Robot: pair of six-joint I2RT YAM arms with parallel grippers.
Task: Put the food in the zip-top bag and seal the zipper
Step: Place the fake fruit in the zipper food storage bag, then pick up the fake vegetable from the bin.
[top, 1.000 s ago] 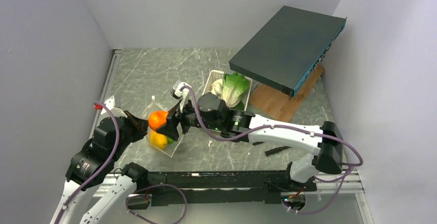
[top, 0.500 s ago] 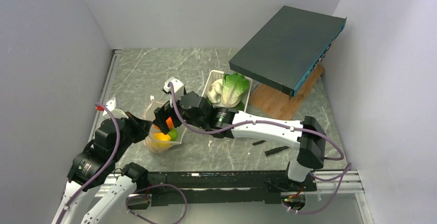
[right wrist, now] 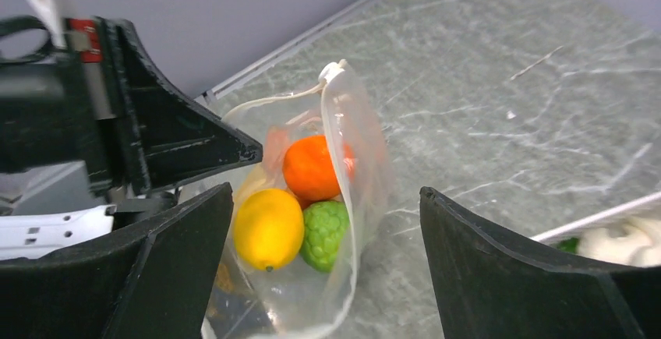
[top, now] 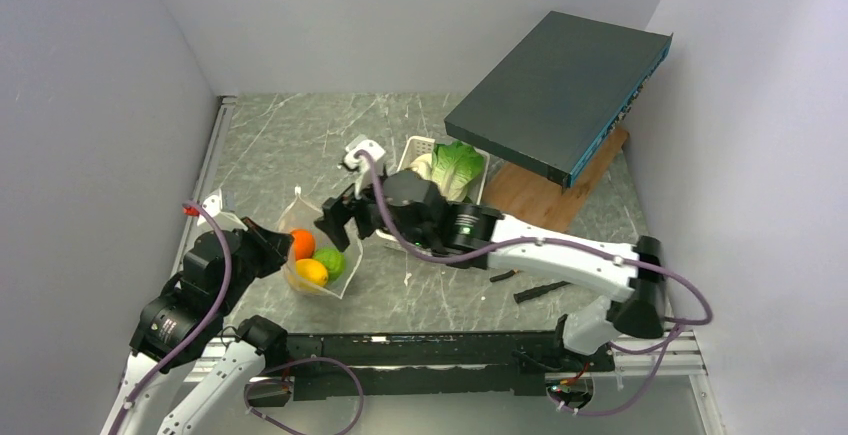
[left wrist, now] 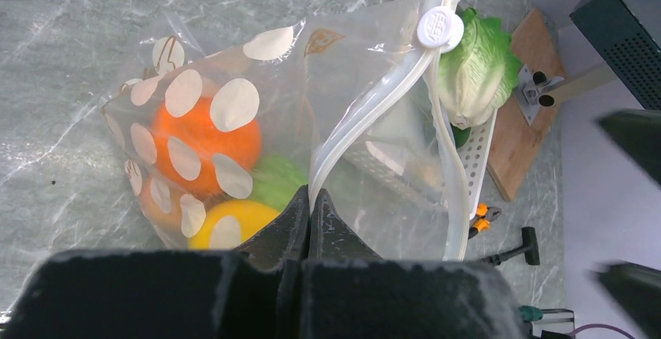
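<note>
The clear zip-top bag (top: 322, 267) stands open on the table left of centre. It holds an orange (top: 301, 243), a yellow lemon (top: 312, 272) and a bumpy green fruit (top: 333, 260). My left gripper (left wrist: 309, 199) is shut on the bag's whitish zipper strip (left wrist: 366, 113) and holds the mouth open; it is at the bag's left in the top view (top: 275, 243). My right gripper (top: 338, 220) is open and empty just above the bag's right rim. Its wrist view looks into the bag (right wrist: 343, 160) at the orange (right wrist: 312, 167), lemon (right wrist: 269, 228) and green fruit (right wrist: 326, 234).
A white slotted basket (top: 412, 158) behind the right arm holds lettuce (top: 456, 170) and a white mushroom (top: 422, 167). A dark flat box (top: 560, 90) leans over a wooden board (top: 545, 205) at the back right. Small tools (top: 538, 292) lie near the front.
My right gripper carried the orange over the bag, let it go inside, and has drawn back up and to the right, open. The left gripper kept its hold on the rim.
</note>
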